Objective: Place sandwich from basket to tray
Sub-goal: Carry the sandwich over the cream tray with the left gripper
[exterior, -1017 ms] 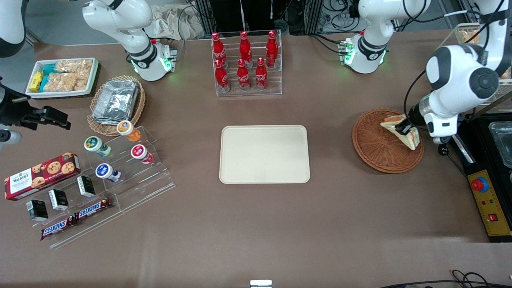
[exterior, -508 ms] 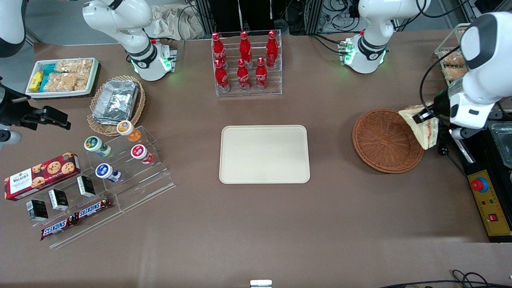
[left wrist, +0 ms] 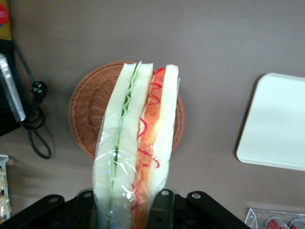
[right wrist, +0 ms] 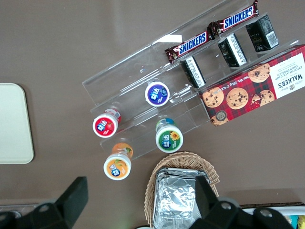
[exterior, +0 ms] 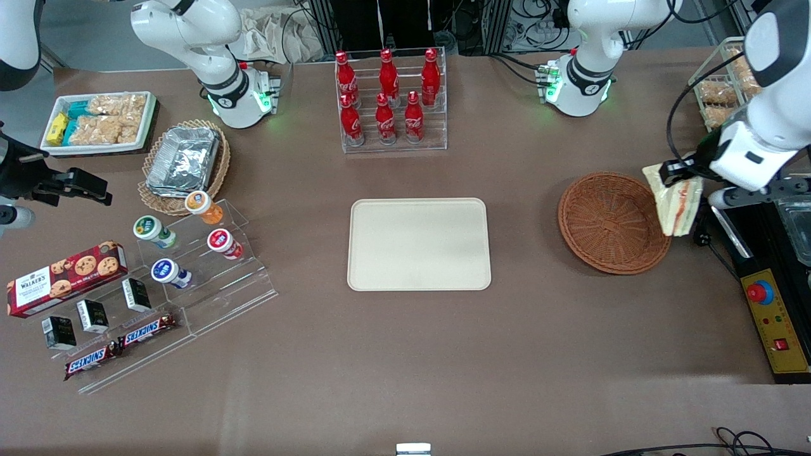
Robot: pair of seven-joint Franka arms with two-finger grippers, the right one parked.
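Since the earlier frame your gripper (exterior: 676, 172) has risen a little higher and drawn slightly farther from the front camera, carrying the sandwich (exterior: 676, 201) with it, so the wedge now hangs in the air above the table just beside the basket's (exterior: 607, 221) rim, toward the working arm's end. You have the fingers (left wrist: 161, 206) pinched tight on the sandwich's wrapped end; the wrist view shows the bread slices, green filling and orange-red filling standing upright out of the gripper, wrapped in clear film. Below it the basket sits with nothing in it. Your tray (exterior: 419, 244) lies flat on the table, well apart from the basket toward the parked arm's end, its surface bare. Near the basket, toward the working arm's end, you can see a black cable with a plug (left wrist: 35, 88) lying on the table.
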